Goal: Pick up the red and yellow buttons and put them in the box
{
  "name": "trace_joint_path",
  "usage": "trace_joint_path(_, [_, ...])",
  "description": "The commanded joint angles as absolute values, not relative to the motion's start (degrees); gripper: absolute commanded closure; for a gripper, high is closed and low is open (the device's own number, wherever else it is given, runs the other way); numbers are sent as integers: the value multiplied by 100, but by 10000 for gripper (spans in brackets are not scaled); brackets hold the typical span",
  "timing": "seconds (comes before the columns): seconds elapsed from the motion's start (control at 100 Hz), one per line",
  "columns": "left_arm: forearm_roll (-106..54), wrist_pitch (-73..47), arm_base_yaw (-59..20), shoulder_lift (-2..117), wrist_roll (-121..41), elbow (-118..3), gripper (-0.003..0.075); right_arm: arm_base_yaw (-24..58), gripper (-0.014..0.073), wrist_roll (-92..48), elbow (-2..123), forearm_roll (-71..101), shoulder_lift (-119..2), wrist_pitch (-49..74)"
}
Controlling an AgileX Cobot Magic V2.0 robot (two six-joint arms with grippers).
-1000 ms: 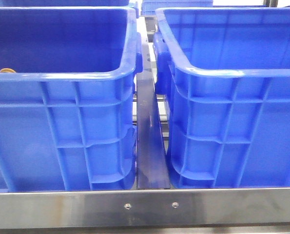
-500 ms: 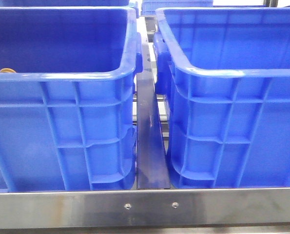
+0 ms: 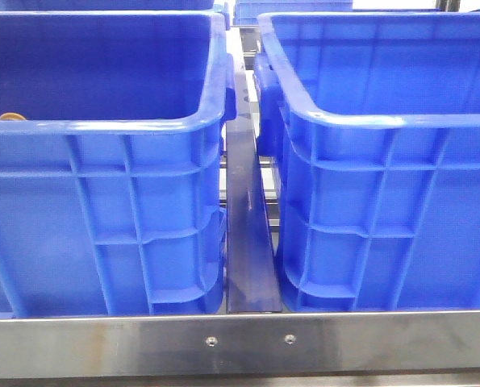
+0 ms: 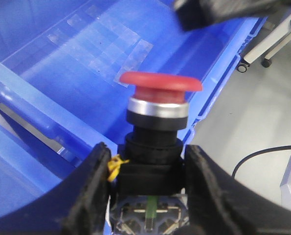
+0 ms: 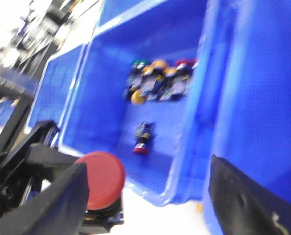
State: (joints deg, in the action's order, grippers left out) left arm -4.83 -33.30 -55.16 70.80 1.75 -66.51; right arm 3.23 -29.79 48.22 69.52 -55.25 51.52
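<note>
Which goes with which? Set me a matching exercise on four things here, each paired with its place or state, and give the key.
Things:
1. red button
2. right gripper
3. heap of mixed buttons
4. steel rail

Places or states:
A. open, nothing between its fingers
B. lying together on the floor of a blue crate
C. clamped by its black body in the left gripper, cap pointing away from the fingers
D. running across in front of both crates

Pairs: 1-C, 2-A, 3-B, 4-D
</note>
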Motion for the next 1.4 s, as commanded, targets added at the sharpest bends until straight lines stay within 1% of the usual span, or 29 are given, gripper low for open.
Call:
trace_joint_path(0.0, [-543, -2910, -5559, 6906, 217, -6837, 739, 553, 53, -3205, 5111, 7415, -5686, 5130])
trace_joint_path(0.26, [-553, -2917, -5559, 6906, 217, -6837, 739, 1325, 53, -3283, 5488, 7429, -6169, 5099])
trace_joint_path(0.55, [-553, -2924, -5559, 6906, 217, -6837, 739, 1811, 59, -3344, 5614, 7455, -6445, 5076])
trace_joint_path(0.62, [-553, -2940, -5559, 6906, 217, -6837, 739, 1820, 111, -3344, 5614, 7455, -6468, 5075])
trace_joint_path(0.67, [-553, -2940, -5559, 6906, 217, -6837, 739, 1820, 177, -3344, 5614, 7455, -6468, 5063])
trace_joint_path(0.72, [-553, -2940, -5559, 6906, 217, -6837, 739, 1820, 267, -3344, 5614, 7455, -6468, 5064])
trace_joint_path(0.79, [-553, -2940, -5559, 6906, 217, -6837, 738, 1820, 368, -3344, 5614, 7455, -6468, 5064])
trace_joint_path(0.85, [-553, -2940, -5559, 6906, 217, -6837, 734, 1820, 421, -3357, 5614, 7455, -6468, 5062])
trace_joint_path(0.9, [-553, -2940, -5559, 6906, 217, -6837, 708, 1820, 441, -3386, 5614, 7455, -6468, 5052])
trace_joint_path(0.94, [-553, -2940, -5559, 6906, 217, -6837, 654, 1820, 442, -3402, 5614, 7455, -6468, 5051])
trace_joint_path(0.95, [-553, -2940, -5559, 6906, 217, -6837, 654, 1820, 442, -3402, 5614, 7455, -6468, 5051])
trace_joint_path(1.02, [-553, -2940, -5559, 6906, 217, -6837, 545, 1820, 442, -3402, 5614, 7455, -6468, 5028])
trace_joint_path(1.06, [-553, -2940, -5559, 6906, 217, -6837, 453, 1820, 442, -3411, 5614, 7455, -6468, 5011])
trace_joint_path(1.09, [-553, -2940, -5559, 6906, 217, -6837, 413, 1820, 442, -3432, 5614, 7455, -6468, 5005])
trace_joint_path(1.15, [-553, -2940, -5559, 6906, 217, -6837, 300, 1820, 442, -3488, 5614, 7455, -6468, 4982])
trace_joint_path(1.18, [-553, -2940, -5559, 6906, 217, -6837, 268, 1820, 442, -3512, 5614, 7455, -6468, 4975])
trace_joint_path(1.26, [-553, -2945, -5559, 6906, 217, -6837, 220, 1820, 442, -3570, 5614, 7455, -6468, 4914])
trace_joint_path(1.39, [-553, -2953, -5559, 6906, 217, -6837, 217, 1744, 442, -3719, 5614, 7455, -6468, 4684])
